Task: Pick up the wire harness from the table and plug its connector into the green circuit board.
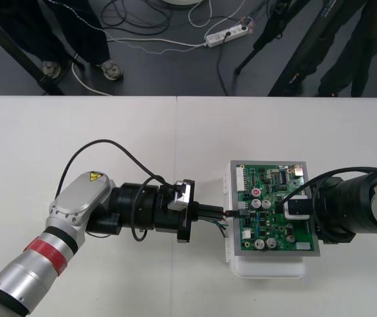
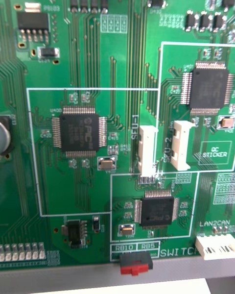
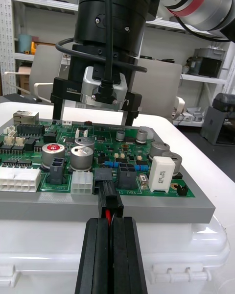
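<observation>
Left gripper pinches the wires just behind the harness plug at the green circuit board.
At the wrist we see fingers pressed together on red wire; from above, the arm stretched level, right gripper over the board.

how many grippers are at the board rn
2. The left gripper is at the green circuit board's left edge, shut on the wire harness; the right gripper hangs over the board's right side.

A plain light worktop with a seam running front to back. On its right half sits a white base carrying the green board.
</observation>
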{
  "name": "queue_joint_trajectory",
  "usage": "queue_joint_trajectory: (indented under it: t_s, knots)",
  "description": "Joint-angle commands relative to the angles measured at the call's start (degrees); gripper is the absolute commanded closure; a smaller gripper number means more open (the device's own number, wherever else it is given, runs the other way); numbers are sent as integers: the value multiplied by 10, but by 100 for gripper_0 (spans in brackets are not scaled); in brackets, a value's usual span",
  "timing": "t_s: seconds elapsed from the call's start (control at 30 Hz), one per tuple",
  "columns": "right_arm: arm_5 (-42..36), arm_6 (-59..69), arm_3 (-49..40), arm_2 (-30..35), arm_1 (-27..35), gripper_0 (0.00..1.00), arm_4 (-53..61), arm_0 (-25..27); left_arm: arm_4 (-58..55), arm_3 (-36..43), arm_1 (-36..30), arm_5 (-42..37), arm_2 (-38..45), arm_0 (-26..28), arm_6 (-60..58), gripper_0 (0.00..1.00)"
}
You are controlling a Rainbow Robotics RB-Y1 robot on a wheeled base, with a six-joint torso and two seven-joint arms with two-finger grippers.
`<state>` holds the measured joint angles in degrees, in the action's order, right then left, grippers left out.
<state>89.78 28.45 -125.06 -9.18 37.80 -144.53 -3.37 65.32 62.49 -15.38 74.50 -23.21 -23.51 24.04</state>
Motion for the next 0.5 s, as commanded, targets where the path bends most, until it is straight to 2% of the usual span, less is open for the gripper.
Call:
queue_joint_trajectory:
  t_s: [0.03,0.5]
  knots:
    - [2,27,-23,-13,-12,0,10,6,3,4,16,-10,-13,-22,-8,100]
    - [2,26,-23,-13,-12,0,10,6,3,4,16,-20,-14,-23,-8,100]
